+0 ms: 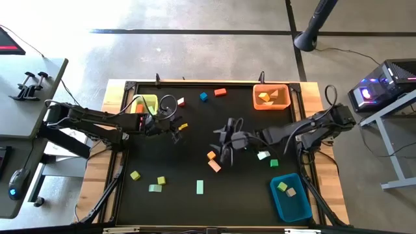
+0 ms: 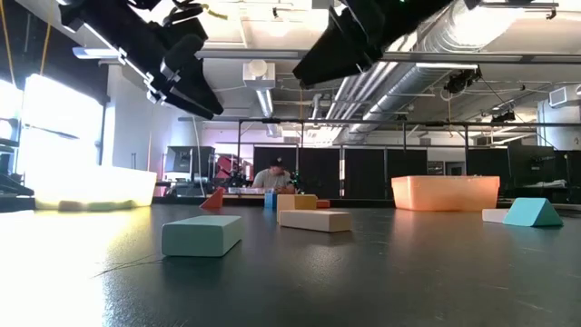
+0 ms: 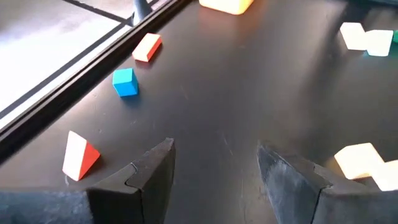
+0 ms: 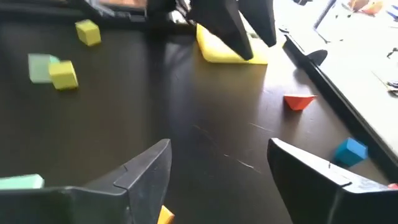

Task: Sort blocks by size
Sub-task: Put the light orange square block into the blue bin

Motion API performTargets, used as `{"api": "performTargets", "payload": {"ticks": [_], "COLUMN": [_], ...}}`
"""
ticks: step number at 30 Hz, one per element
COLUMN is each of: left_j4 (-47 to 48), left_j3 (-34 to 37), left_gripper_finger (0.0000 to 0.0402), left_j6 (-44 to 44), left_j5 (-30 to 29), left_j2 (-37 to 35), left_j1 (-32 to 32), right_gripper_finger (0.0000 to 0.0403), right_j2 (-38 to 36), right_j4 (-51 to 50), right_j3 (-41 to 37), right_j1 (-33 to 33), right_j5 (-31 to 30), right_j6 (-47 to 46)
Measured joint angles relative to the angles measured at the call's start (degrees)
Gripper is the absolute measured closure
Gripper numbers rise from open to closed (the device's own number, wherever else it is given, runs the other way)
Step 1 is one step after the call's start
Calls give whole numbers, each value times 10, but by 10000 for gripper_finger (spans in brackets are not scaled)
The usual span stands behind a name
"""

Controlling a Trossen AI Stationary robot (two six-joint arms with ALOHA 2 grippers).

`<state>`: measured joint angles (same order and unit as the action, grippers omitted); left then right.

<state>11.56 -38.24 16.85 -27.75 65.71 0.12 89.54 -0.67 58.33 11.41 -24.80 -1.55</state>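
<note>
Nearest the low camera lies a mint bar (image 2: 201, 235) on the black table (image 1: 195, 169), with a tan bar (image 2: 315, 220) just behind it. Both arms hang above the mat: the left gripper (image 3: 214, 168) has its fingers spread and empty near a blue cube (image 3: 125, 82) and a red wedge (image 3: 79, 155), while the right gripper (image 4: 217, 165) is likewise spread over bare mat. Other blocks (image 1: 160, 181) lie scattered, and some sit in the orange bin (image 1: 271, 104) and the blue bin (image 1: 281, 202).

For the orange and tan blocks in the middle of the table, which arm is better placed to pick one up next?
Probably the right arm. Its gripper is open, empty and right beside the orange block and tan block. The left gripper, also open, hangs farther away, near the yellow bin.
</note>
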Motion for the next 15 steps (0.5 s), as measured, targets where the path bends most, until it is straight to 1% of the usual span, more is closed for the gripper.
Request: {"api": "performTargets", "payload": {"ticks": [3,6,8,11,15], "left_j4": [0,0,1,1,2], "left_j3": [0,0,0,0,0], "left_gripper_finger": [188,188,188,188,188], "left_j6": [0,0,0,0,5], "left_j5": [-2,-9,-13,-14,-14], "left_j2": [0,0,0,1,8], "left_j1": [-2,-2,-2,-2,-2], "right_gripper_finger": [129,128,128,128,128], "right_j2": [0,3,13,49,120], "right_j4": [-42,-44,-36,-15,57], "right_j3": [28,25,16,4,2], "right_j1": [-18,-35,-42,-43,-43], "right_j5": [60,159,215,262,315], "right_j6": [3,7,18,38,74]}}
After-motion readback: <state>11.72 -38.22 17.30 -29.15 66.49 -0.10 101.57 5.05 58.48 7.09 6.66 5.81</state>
